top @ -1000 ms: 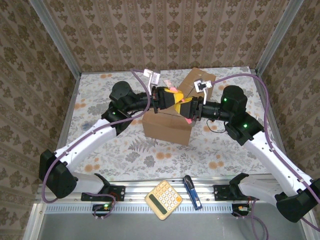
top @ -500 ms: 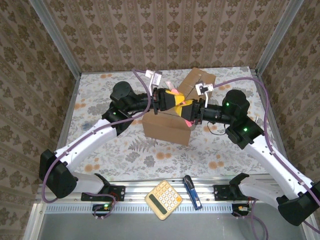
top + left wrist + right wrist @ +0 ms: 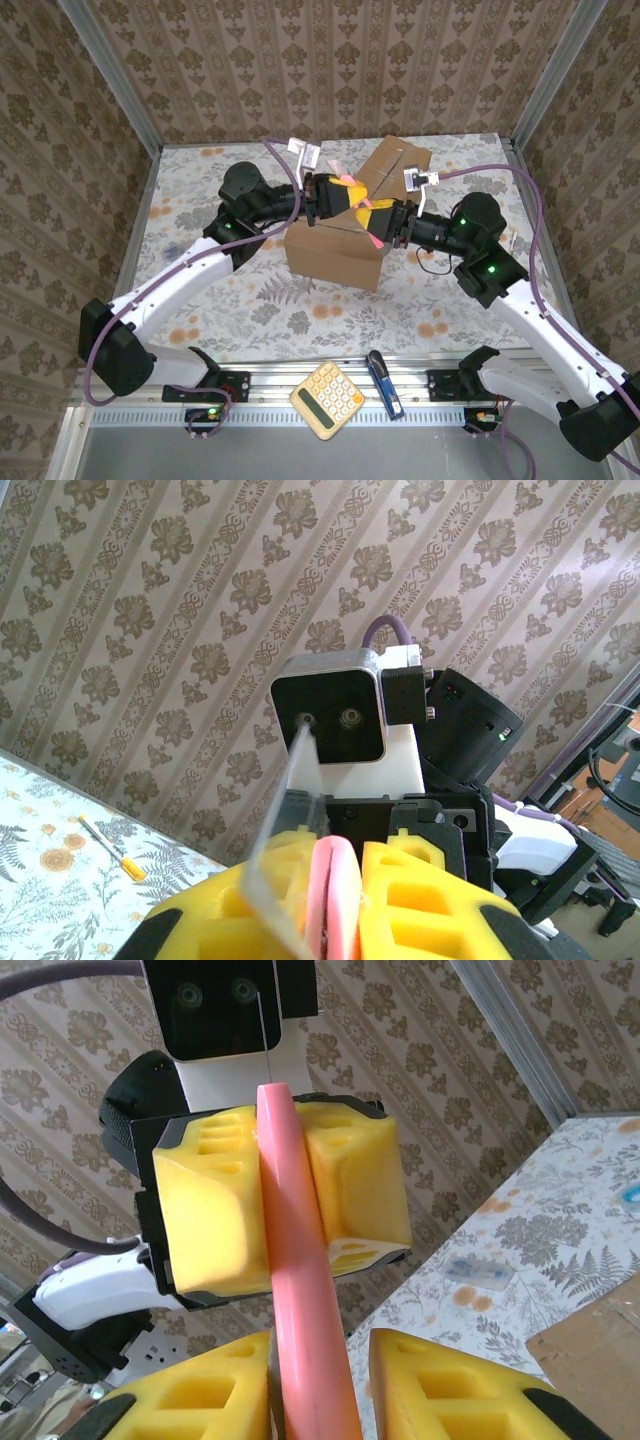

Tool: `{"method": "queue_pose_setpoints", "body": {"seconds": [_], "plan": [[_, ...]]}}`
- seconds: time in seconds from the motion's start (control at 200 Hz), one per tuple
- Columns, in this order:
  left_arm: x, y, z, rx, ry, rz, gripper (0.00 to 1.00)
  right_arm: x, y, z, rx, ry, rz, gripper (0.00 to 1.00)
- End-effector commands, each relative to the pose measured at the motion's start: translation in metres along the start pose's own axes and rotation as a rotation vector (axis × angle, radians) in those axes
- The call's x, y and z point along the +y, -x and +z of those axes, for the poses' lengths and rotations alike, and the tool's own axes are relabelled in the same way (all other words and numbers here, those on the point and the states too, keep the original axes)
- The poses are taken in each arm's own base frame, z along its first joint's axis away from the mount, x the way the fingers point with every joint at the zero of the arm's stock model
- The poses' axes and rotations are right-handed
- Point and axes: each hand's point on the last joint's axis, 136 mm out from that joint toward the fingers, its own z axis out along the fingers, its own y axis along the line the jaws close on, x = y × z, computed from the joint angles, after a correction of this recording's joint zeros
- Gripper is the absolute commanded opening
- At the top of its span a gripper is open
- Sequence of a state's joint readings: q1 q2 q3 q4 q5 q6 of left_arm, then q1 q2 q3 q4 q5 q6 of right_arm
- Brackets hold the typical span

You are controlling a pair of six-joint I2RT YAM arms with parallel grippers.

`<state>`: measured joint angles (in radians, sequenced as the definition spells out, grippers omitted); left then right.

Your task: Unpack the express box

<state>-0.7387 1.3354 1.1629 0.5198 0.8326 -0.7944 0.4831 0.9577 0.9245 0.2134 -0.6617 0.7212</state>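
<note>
Patterned wallpaper rises round a floral tabletop [image 3: 200,200], where the unpacking has not yet begun. A brown cardboard express box [image 3: 335,262] stands at the middle of the tabletop, and the two arms meet just above its far edge. The left gripper [image 3: 349,194] is clamped flat on a pink strip [image 3: 297,1250], which is lifted clear of the box rather than set down. The strip's other end runs between the yellow foam pads of the right gripper [image 3: 386,222]; whether those pads are pressing it or only bracketing it cannot be told. To the right, a second brown cardboard box [image 3: 396,162] stands toward the tabletop's far edge. Both boxes are still shut, and what lies within cannot be seen. Judged from this, the strip is yet to be laid on the tabletop. On the rail along the near edge lie a yellow calculator [image 3: 327,400] and, just right of it, a slim blue tool [image 3: 384,384].
</note>
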Motion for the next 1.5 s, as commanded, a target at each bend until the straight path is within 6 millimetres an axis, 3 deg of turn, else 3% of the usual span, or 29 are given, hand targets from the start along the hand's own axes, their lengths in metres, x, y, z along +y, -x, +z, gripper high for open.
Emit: {"method": "queue_pose_setpoints", "body": {"seconds": [0.0,0.135,0.525,0.625,0.685,0.71,0.73,0.865,1.005,1.305,1.495], "plan": [[-0.006,0.016,-0.001,-0.049,-0.020,0.057,0.00,0.001,0.013,0.002,-0.050,0.007,0.015,0.30],[-0.004,0.015,0.001,-0.043,-0.024,0.047,0.00,0.002,0.016,0.007,-0.034,0.016,0.014,0.30],[0.002,0.008,0.001,-0.030,-0.017,0.032,0.01,0.004,0.023,0.003,-0.072,-0.005,0.004,0.00],[0.002,0.009,0.000,-0.031,-0.016,0.033,0.34,0.000,0.025,0.001,-0.096,-0.030,0.014,0.00],[0.001,0.010,-0.002,-0.033,-0.014,0.034,0.63,-0.003,0.026,-0.002,-0.111,-0.053,0.022,0.00],[0.001,0.011,-0.004,-0.035,-0.010,0.034,0.92,-0.004,0.026,-0.004,-0.116,-0.067,0.026,0.00],[0.001,0.012,-0.006,-0.038,-0.005,0.037,0.99,-0.006,0.026,-0.005,-0.118,-0.080,0.031,0.00],[0.006,0.017,-0.027,-0.046,0.082,0.050,1.00,-0.023,0.020,-0.018,-0.115,-0.213,0.063,0.00],[0.030,0.015,-0.060,-0.001,0.331,0.036,1.00,-0.046,0.009,-0.037,-0.070,-0.384,0.111,0.00],[0.127,-0.031,-0.145,0.197,1.027,-0.120,0.93,-0.084,-0.015,-0.070,0.003,-0.451,0.294,0.00],[0.180,-0.055,-0.164,0.267,1.215,-0.153,0.95,-0.107,-0.029,-0.088,-0.004,-0.478,0.366,0.00]]}}
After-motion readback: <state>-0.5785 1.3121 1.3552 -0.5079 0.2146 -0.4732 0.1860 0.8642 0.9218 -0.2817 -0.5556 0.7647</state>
